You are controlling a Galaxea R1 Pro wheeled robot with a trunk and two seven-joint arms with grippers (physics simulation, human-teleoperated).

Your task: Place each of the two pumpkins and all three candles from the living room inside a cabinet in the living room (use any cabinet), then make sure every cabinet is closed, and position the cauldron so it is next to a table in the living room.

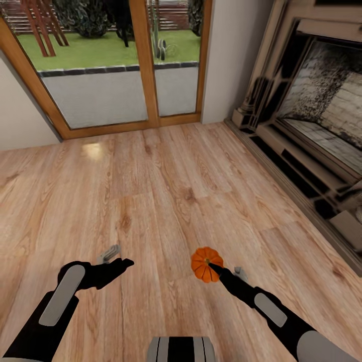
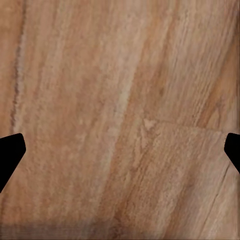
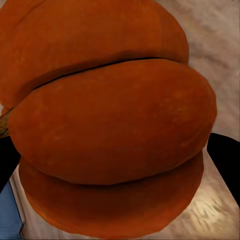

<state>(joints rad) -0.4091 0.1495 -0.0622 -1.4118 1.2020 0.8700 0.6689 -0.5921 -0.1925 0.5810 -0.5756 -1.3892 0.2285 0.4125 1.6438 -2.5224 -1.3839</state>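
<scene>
my right claw (image 1: 213,265) was closed on a pumpkin (image 1: 204,263), carried above the wooden floor (image 1: 166,186); in the right wrist view the pumpkin (image 3: 110,125) sat so close to the lens that its ribbed orange bulk covered nearly everything, with the dark fingers (image 3: 227,160) pressed in at its sides. my left claw (image 1: 120,262) held nothing, and in the left wrist view its fingertips (image 2: 10,155) stood far apart at the two edges with bare floorboards (image 2: 120,120) between them, so i read it as wide open. i judged the task to be in its early part: one pumpkin was in hand but not yet in any cabinet, and the second pumpkin, the three candles, the closing of the cabinets and the placing of the cauldron all seemed to be left. ahead of me were glazed patio doors (image 1: 125,75) with a lawn beyond, and along the right wall ran the ornate fireplace surround (image 1: 311,130), cut off by the picture's edge. the pumpkin's stem was hard to make out in the head view, since the claw crossed it, and i could not tell how squarely the fingers gripped it.
</scene>
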